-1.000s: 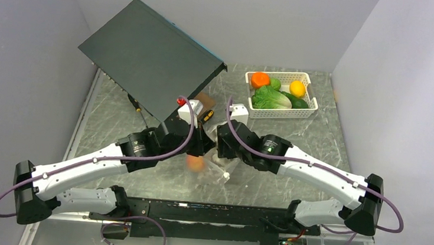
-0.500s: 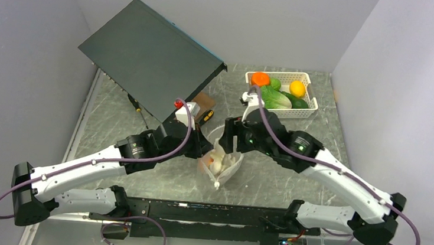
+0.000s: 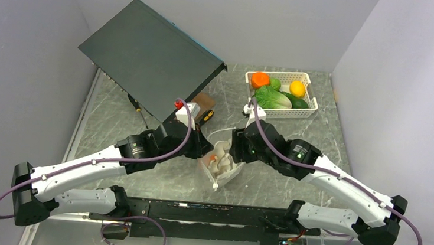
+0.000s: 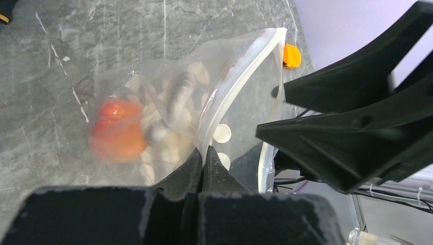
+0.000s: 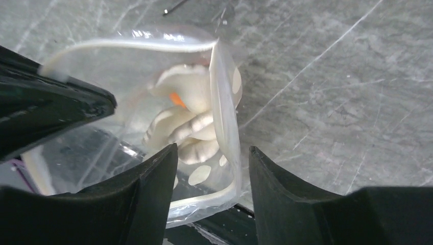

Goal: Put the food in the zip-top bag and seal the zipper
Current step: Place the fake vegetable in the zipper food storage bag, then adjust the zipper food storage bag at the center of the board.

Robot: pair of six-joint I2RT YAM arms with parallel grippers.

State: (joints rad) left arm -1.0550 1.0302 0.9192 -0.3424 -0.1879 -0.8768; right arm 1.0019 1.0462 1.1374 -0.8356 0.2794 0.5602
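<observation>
The clear dotted zip-top bag (image 3: 221,165) stands open on the table between both arms. My left gripper (image 4: 203,152) is shut on its whitish zipper strip (image 4: 236,87), holding the mouth up. Inside lie a pink-orange peach (image 4: 117,130) and a pale beige ribbed piece (image 5: 190,133). My right gripper (image 5: 212,153) is open and empty, its jaws straddling the bag's mouth edge (image 5: 224,107) from above. In the top view the right gripper (image 3: 237,151) sits right over the bag. More food, an orange (image 3: 260,79), a yellow fruit (image 3: 297,88) and green pieces (image 3: 273,98), lies in the basket.
A white slotted basket (image 3: 311,84) stands at the back right. A large dark flat box (image 3: 149,54) leans at the back left. A small screwdriver (image 3: 137,106) and a brown piece (image 3: 206,102) lie beside it. Grey walls close both sides.
My right arm shifted a little to the right, its open gripper still at the bag's mouth. The bag now holds the beige piece and stands more open.
</observation>
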